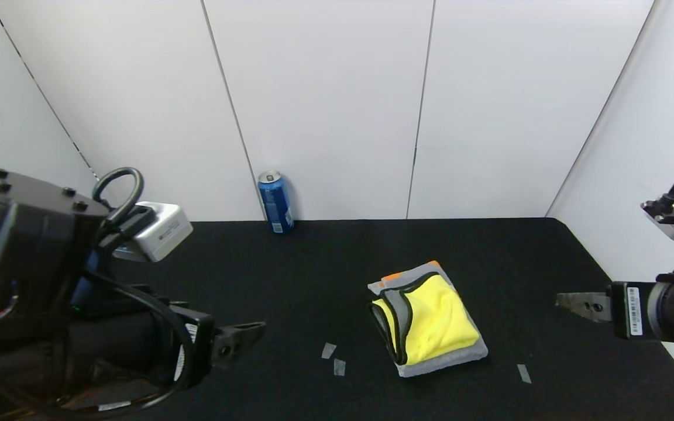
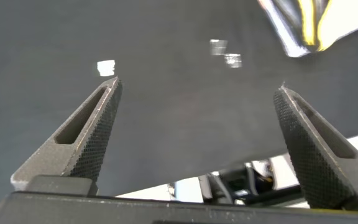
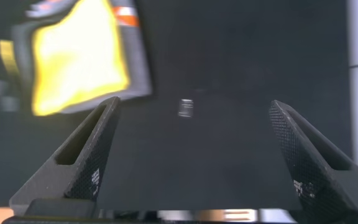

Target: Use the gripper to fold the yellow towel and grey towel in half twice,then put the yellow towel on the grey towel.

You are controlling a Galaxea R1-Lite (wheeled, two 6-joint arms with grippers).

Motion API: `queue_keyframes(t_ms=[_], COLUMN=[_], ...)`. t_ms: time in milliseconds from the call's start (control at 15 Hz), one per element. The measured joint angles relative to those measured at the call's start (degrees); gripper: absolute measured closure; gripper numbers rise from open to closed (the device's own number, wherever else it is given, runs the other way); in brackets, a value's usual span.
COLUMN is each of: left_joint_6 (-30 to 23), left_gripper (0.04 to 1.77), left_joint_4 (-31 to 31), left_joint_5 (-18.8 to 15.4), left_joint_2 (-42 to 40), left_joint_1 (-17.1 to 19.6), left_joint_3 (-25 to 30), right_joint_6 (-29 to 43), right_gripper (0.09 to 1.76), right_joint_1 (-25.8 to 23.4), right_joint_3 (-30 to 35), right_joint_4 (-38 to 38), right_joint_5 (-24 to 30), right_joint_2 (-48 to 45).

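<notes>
The bright yellow soft cloth with black edging (image 1: 437,318) is seen folded on top of the folded mid-grey terry towel (image 1: 443,363), right of centre on the black surface (image 1: 313,280). The loose stack could be skewed if nudged. Both the left hand (image 1: 242,338) and right hand (image 1: 577,304) are spread wide, nothing held. No writing on the blue drink can (image 1: 275,203), upper centre, can be read.

The yellow towel (image 1: 435,318) is laid folded on the grey towel (image 1: 446,358), and the stack is set between the left gripper (image 1: 243,339) and the right gripper (image 1: 577,304), nearer the right jaws and apart from both. A can (image 1: 275,202) is stood well behind the left jaws, against the wall (image 1: 325,105). Tape marks (image 1: 333,358) are placed between the left jaws and the stack.
</notes>
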Motion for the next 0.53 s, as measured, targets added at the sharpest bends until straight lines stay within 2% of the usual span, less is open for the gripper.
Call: queue_keyframes(t_ms=[200,533], left_joint_6=[1.8,3.41], left_gripper=[0.09,0.09], left_joint_4=[0.17,5.64], left_joint_5=[0.67,0.69], left_joint_2=[-6.51,-16.46], left_joint_1=[2.36,6.23], left_joint_3=[3.32,6.24], right_joint_6=[-3.15,-5.41], right_gripper=[0.15,0.15], right_joint_1=[-0.66,-2.9], right_joint_3=[3.02,6.81], right_joint_4=[-0.17,0.0], right_joint_5=[-3.62,-3.84], right_joint_2=[-4.22,-11.35])
